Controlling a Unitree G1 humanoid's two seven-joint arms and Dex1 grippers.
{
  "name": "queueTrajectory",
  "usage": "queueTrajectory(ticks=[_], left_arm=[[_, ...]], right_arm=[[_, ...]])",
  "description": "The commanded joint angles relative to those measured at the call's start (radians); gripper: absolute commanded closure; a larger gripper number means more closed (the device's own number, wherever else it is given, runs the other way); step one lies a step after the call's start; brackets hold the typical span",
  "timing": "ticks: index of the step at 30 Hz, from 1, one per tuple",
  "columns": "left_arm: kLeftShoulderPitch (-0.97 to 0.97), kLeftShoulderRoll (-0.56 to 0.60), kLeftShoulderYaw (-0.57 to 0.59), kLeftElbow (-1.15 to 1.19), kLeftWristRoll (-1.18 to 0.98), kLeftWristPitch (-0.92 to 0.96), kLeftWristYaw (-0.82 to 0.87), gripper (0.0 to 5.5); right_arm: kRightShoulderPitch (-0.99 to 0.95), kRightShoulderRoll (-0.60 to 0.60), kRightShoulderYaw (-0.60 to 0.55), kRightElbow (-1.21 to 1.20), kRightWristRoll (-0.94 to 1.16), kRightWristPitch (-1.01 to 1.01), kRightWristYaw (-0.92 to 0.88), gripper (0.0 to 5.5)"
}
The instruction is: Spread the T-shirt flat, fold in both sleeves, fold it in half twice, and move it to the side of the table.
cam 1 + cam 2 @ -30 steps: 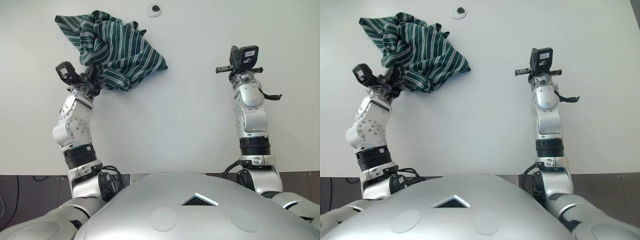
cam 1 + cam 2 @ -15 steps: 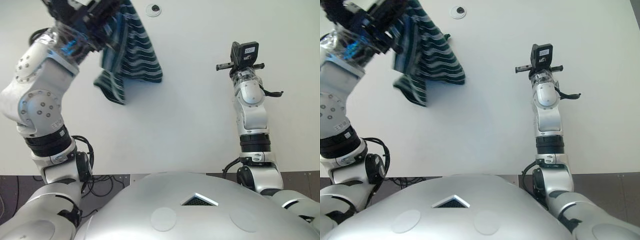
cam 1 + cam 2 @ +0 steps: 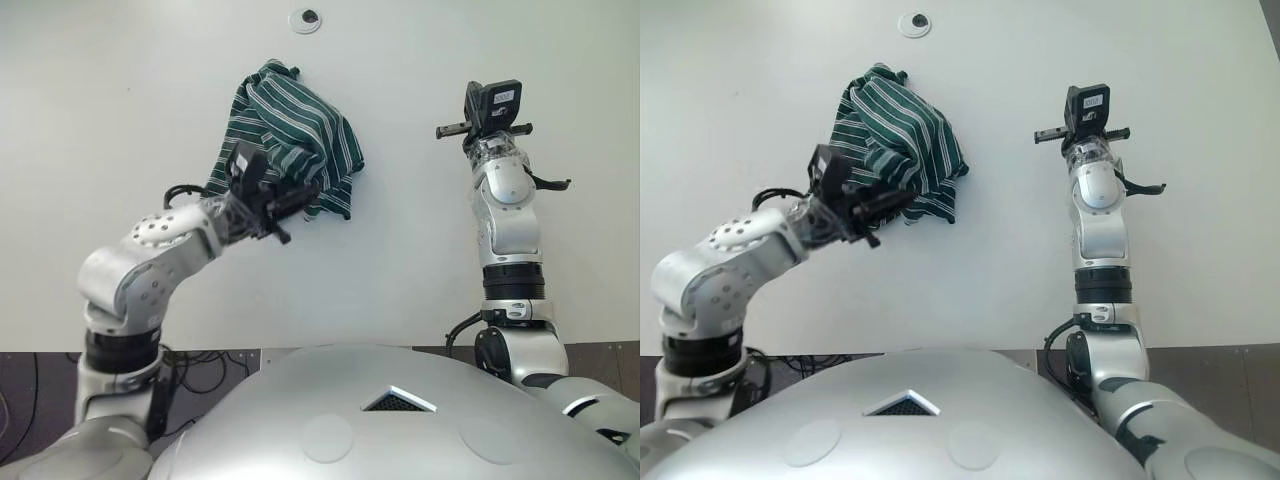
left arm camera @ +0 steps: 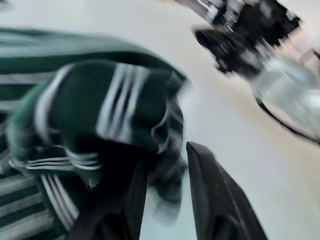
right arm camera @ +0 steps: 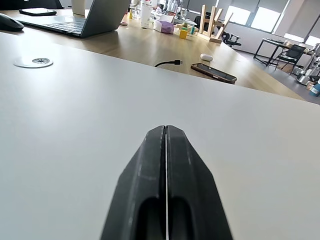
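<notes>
Left eye view: the green striped T-shirt (image 3: 300, 130) lies bunched in a heap on the white table (image 3: 400, 260), in the upper middle of the frame, just below a round cable port (image 3: 306, 19) at the top edge. The left pincer (image 3: 288, 203) sits at the shirt's lower edge, touching the cloth. Its wrist view is blurred, so I cannot tell whether it pinches the fabric. The right arm stands upright at the right of the frame, well apart from the shirt. In the right wrist view the right pincer (image 5: 165, 131) is pressed together with nothing in it, over bare table. Beyond the far table edge sit a laptop (image 5: 95, 15) and a phone (image 5: 216, 73).
</notes>
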Motion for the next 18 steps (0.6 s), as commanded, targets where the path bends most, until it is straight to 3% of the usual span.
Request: queueTrajectory(ticks=[1,5,7,12,18], left_arm=[[0.082,0.194,0.133,-0.022,0.095,-0.097,-0.12,4.26],[0.211,0.387,0.138,-0.001,0.321,-0.275,-0.225,3.97],[0.236,0.418,0.102,0.036,0.428,-0.376,-0.238,3.8],[0.184,0.395,-0.063,0.201,0.717,-0.637,-0.174,3.8],[0.128,0.349,-0.207,0.392,0.929,-0.814,-0.138,3.8]], right_arm=[[0.014,-0.025,-0.008,-0.013,-0.011,0.003,-0.001,5.5],[0.02,-0.03,-0.017,-0.017,-0.011,0.006,-0.004,5.5],[0.023,-0.027,-0.017,-0.017,-0.012,0.005,-0.008,5.5],[0.028,-0.025,-0.011,-0.011,-0.007,0.003,-0.013,5.5],[0.014,-0.03,-0.005,0.003,-0.005,0.0,-0.01,5.5]])
